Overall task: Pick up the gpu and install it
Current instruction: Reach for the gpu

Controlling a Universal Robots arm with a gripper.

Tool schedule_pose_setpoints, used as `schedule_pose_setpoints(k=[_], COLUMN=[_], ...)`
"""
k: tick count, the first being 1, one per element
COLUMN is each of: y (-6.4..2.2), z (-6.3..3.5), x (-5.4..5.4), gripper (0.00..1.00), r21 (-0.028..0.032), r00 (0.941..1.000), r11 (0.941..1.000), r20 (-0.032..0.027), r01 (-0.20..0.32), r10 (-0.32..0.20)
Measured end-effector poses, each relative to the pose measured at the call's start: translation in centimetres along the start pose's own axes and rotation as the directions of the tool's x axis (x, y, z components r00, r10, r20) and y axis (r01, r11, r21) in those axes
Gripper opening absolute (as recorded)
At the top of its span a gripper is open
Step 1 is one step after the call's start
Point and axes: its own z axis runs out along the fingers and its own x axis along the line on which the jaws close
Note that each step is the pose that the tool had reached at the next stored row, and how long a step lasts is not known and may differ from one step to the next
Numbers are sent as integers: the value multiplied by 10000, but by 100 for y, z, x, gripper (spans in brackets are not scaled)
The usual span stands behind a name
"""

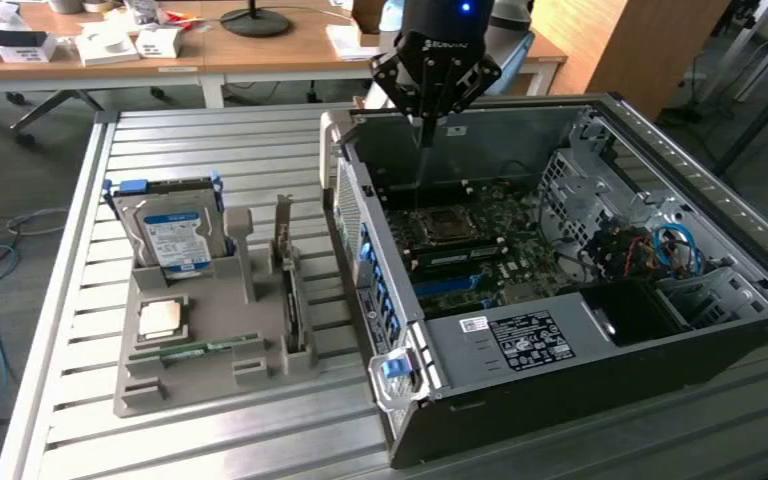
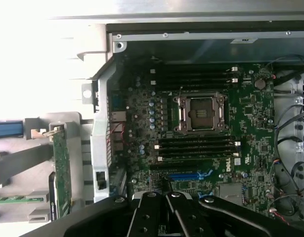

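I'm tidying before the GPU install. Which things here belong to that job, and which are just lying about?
Job: gpu, upright in the tray; gripper, above the open case.
Lying about: hard drive, CPU, memory stick.

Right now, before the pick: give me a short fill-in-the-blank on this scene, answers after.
1. The gripper hovers over the open computer case, holding ____.
2. The gpu stands on edge in the gray holder, ____ the case.
3. The CPU socket on the motherboard is ____.

Answers: nothing; outside; empty.
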Motion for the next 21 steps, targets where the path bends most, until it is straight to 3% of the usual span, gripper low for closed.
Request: schedule_pose_setpoints(k=[10,21], y=[-26,-49], z=[-11,-18], x=[345,654], gripper=[11,11], r21=[-13,-15], r00=[9998,9998], r11=[10000,10000], r20=[176,211], r01=[9,5], r10=[-9,-5])
